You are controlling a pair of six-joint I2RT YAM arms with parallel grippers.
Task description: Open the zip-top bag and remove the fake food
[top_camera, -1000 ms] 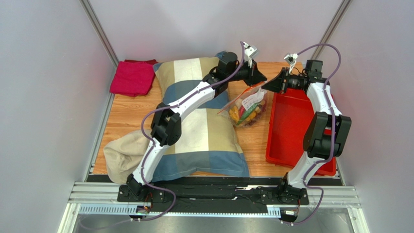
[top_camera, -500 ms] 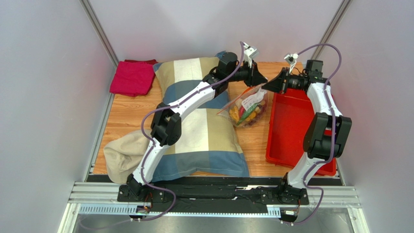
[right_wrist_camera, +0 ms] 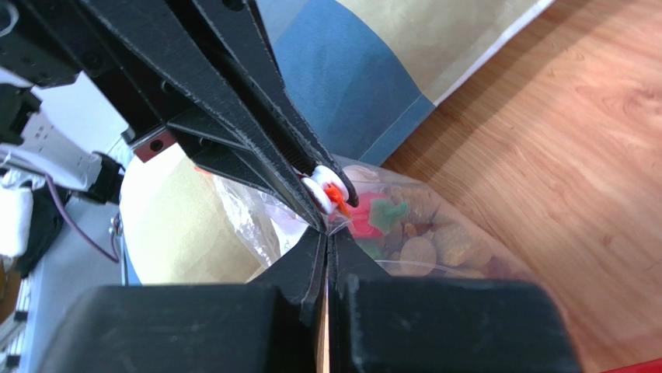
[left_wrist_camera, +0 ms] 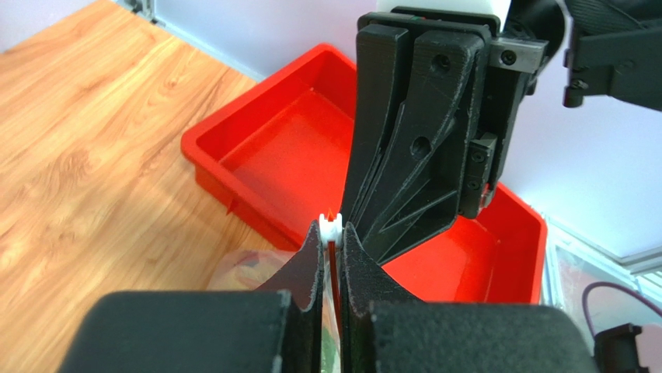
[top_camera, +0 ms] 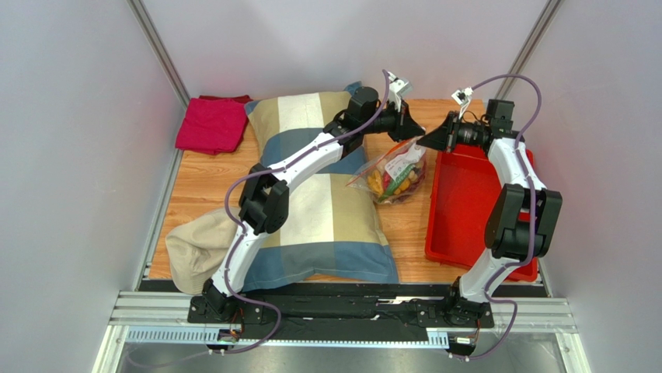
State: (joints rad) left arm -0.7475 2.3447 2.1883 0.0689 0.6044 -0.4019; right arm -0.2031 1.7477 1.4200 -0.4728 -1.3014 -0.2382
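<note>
Opening under way: left gripper (left_wrist_camera: 332, 238) clamping white slider (right_wrist_camera: 320, 183) of zip-top bag (top_camera: 398, 172), right gripper (right_wrist_camera: 327, 233) pinching bag edge, fake food (right_wrist_camera: 423, 245) inside; steady pull apart likely next.

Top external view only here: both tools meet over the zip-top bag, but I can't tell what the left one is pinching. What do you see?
Observer: On the left wrist view, the left tool is shut on a small white piece at the top edge of the zip-top bag.
Operator: And the right one?
Observer: On the right wrist view, the right tool is shut on the clear plastic edge right beside that white piece, tip to tip with the left tool.
Operator: How near the grip is the food?
Observer: The fake food comes up close: a green piece and a red one sit just below the pinched edge, inside the plastic.
</note>
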